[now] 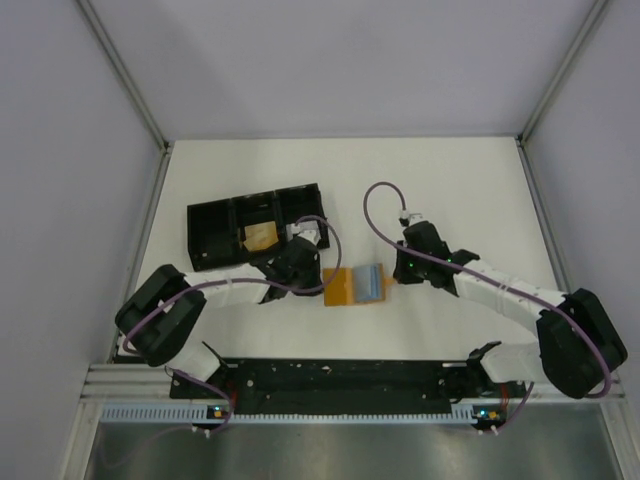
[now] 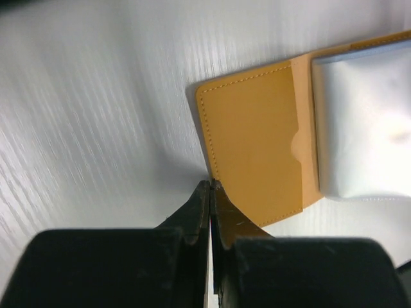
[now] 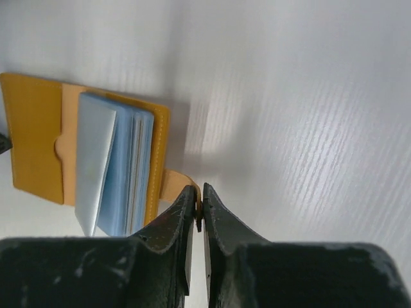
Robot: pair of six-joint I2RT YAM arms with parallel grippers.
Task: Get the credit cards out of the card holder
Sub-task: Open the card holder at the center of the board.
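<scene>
Both jaws on one card holder (image 1: 340, 288)

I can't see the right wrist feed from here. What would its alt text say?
The right gripper is pinched shut on the small tan tab of the orange-tan card holder, which lies open on the white table. A stack of pale blue credit cards sits in the half nearest the tab, slightly fanned.

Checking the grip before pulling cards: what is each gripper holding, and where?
The left gripper is shut on nothing, against the card holder's flap edge; the right gripper pinches its small tab.
</scene>
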